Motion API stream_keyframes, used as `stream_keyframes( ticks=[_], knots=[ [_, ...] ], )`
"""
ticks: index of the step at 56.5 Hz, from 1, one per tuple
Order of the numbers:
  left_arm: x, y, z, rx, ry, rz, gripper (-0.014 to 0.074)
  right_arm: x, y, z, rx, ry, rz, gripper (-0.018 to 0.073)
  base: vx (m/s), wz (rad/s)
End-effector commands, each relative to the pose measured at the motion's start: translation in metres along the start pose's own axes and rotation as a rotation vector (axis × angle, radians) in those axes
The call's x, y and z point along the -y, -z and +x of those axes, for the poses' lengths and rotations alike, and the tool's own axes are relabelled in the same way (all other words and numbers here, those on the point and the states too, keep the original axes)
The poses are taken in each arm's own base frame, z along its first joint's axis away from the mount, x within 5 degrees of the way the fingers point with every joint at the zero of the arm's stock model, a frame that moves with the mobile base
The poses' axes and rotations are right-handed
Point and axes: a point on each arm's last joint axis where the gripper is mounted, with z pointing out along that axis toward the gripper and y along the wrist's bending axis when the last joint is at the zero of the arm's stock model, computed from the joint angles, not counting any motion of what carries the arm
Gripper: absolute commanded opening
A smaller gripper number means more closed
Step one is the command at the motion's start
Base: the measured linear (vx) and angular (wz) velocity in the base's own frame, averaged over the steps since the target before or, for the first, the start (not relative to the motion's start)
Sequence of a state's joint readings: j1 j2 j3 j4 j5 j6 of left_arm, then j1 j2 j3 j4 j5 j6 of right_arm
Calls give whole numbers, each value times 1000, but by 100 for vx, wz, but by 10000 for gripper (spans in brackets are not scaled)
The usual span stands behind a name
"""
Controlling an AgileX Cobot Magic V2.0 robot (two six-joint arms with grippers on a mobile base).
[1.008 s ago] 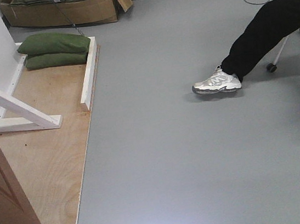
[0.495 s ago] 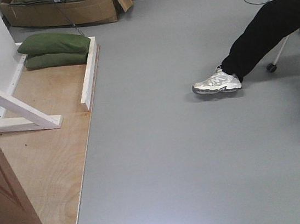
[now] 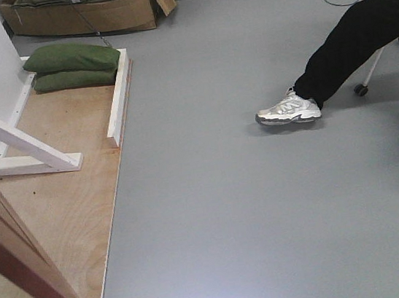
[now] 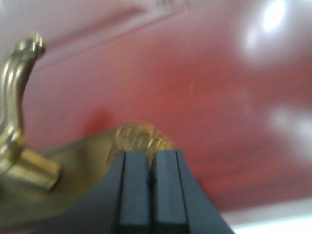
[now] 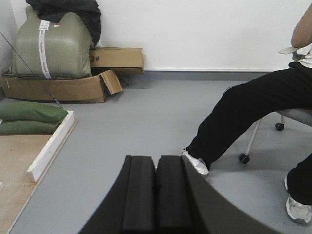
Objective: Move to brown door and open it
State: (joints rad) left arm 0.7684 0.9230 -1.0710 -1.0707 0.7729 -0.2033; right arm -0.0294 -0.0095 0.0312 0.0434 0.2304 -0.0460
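The brown door [image 3: 20,268] shows at the lower left of the front view as a glossy reddish-brown leaf, seen nearly edge-on over the plywood floor. In the left wrist view the door [image 4: 204,87] fills the frame, with its brass lever handle [image 4: 14,97] at left and the brass plate [image 4: 83,161] below. My left gripper [image 4: 151,158] is shut and empty, its tips against the plate beside the handle. My right gripper [image 5: 156,163] is shut and empty, held above the grey floor.
A plywood base [image 3: 64,181] with white braces [image 3: 14,136] and green sandbags [image 3: 74,62] lies at left. Cardboard boxes [image 3: 86,13] stand at the back. A seated person's leg and white shoe [image 3: 288,110] and chair castors [image 3: 361,89] are at right.
The door's lower edge has swung rightward and further across the plywood, showing more of its red edge. The person and the rest have not moved.
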Motion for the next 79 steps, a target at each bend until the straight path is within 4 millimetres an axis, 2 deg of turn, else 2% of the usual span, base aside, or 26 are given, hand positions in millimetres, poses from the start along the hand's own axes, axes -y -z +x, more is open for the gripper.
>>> stream_keyframes(
  ticks=[1,17,21,26,29,37,49,61,79],
  knots=[
    [18,-3,-4,-46,-25,30,-6,0,1,-6,86,8,6,0,0,0],
    [54,-23,-42,-11,-198,13,-6,0,1,-6,86,8,6,0,0,0],
    [63,-32,-53,-13,-292,26,-6,0,1,-6,86,8,6,0,0,0],
    [72,-47,-55,-64,-488,54,-6,0,1,-6,86,8,6,0,0,0],
    [78,-58,-50,-105,-627,89,-6,0,1,-6,86,8,6,0,0,0],
    [97,-85,-30,-175,-842,204,-6,0,1,-6,86,8,6,0,0,0],
    [102,-117,-15,-178,-841,256,-6,0,1,-6,86,8,6,0,0,0],
    [106,-129,-1,-179,-860,291,-6,0,1,-6,86,8,6,0,0,0],
    [116,-133,27,-219,-934,367,-6,0,1,-6,86,8,6,0,0,0]
  ],
)
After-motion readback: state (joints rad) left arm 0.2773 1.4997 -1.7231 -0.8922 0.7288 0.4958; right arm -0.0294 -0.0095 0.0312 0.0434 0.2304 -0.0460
